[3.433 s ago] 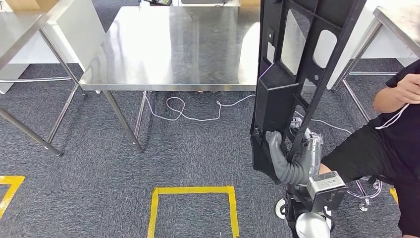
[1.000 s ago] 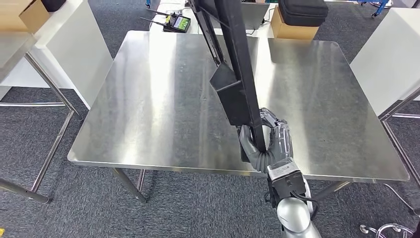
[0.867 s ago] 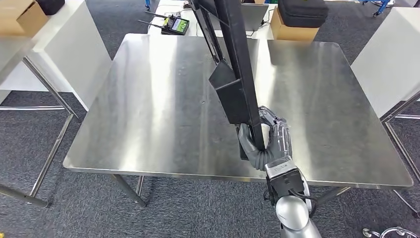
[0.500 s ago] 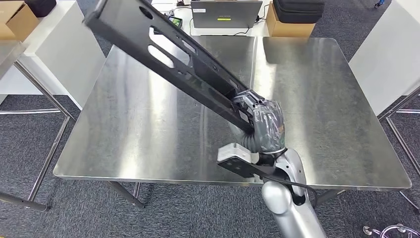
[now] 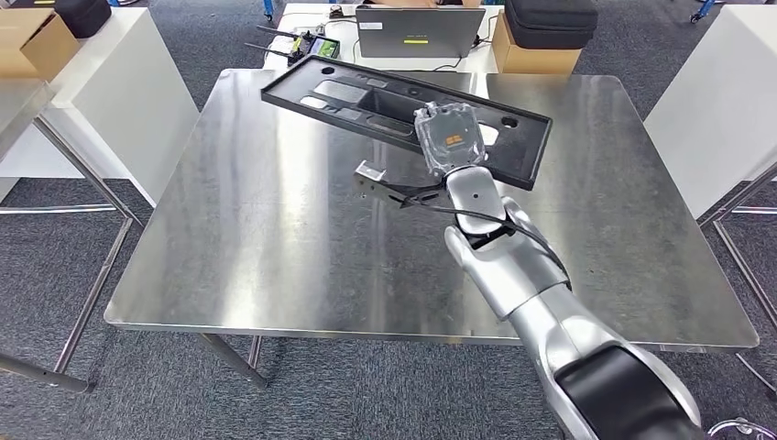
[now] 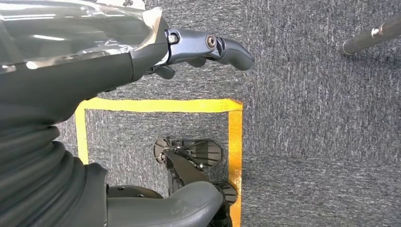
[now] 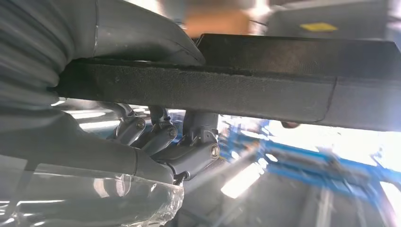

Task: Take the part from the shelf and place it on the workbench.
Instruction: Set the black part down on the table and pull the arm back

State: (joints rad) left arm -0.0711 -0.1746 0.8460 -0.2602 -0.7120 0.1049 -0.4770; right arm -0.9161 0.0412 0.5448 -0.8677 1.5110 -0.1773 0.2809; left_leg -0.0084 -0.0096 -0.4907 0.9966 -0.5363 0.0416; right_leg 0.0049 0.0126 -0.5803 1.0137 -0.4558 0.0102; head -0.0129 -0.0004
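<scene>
The right hand point(image 7: 156, 137) grips a long, flat black plastic part point(image 5: 403, 105) with cut-out openings, held nearly level above the far half of the shiny steel desk point(image 5: 275, 238). The left hand point(image 6: 208, 47) hangs over grey carpet, fingers apart, holding nothing.

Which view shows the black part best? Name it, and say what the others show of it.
The head view: the whole black part lies flat over the steel workbench, cutouts visible, with the right hand at its near edge. The right wrist view shows just its edge, gripped close up. The left wrist view faces carpet and yellow tape.
</scene>
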